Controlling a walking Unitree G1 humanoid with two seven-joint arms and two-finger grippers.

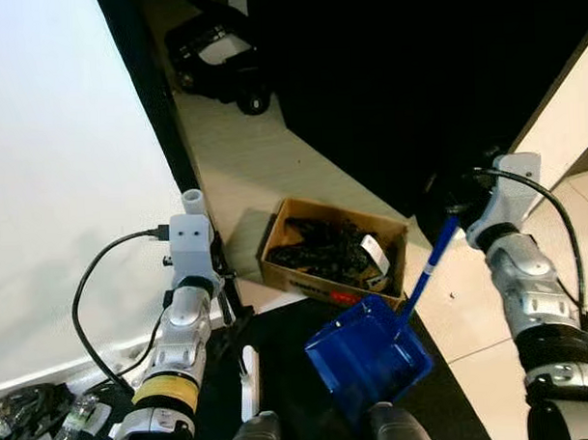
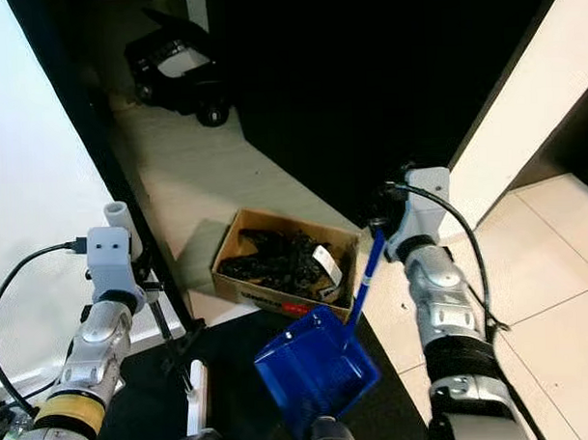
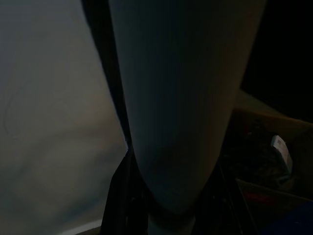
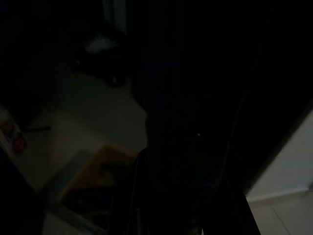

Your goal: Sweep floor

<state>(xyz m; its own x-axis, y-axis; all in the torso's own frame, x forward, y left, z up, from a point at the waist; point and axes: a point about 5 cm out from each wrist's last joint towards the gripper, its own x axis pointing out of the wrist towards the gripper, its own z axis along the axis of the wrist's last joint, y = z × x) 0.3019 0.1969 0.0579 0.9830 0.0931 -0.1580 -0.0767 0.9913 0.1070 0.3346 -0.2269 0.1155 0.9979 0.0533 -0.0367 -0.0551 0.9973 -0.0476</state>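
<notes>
Our right claw (image 2: 379, 227) holds the top of a blue handle (image 2: 365, 268), its fingers clamped on it as far as we can make out against the dark doorway behind. Below that claw, the handle slopes down to a blue dustpan (image 2: 314, 372), which hangs open-side up close to our body, above a black mat (image 1: 290, 394).

Our left claw (image 3: 166, 215) is clamped on a pale, thick pole (image 3: 181, 98), which we take for the broom handle; its top end (image 1: 193, 199) pokes up just above the left wrist. The pole is to the left of a cardboard box (image 1: 334, 252).

That box sits on the floor between the two claws, just beyond the dustpan, and it is full of dark, tangled items. Farther past the claws, a small black wheeled vehicle (image 1: 216, 54) stands on the beige floor (image 1: 244, 164). Beside the left arm, a white wall (image 1: 61, 189) rises, and clear plastic bottles (image 1: 50, 422) lie at its foot. To the outside of the right claw, light floor tiles (image 2: 548, 288) spread away.
</notes>
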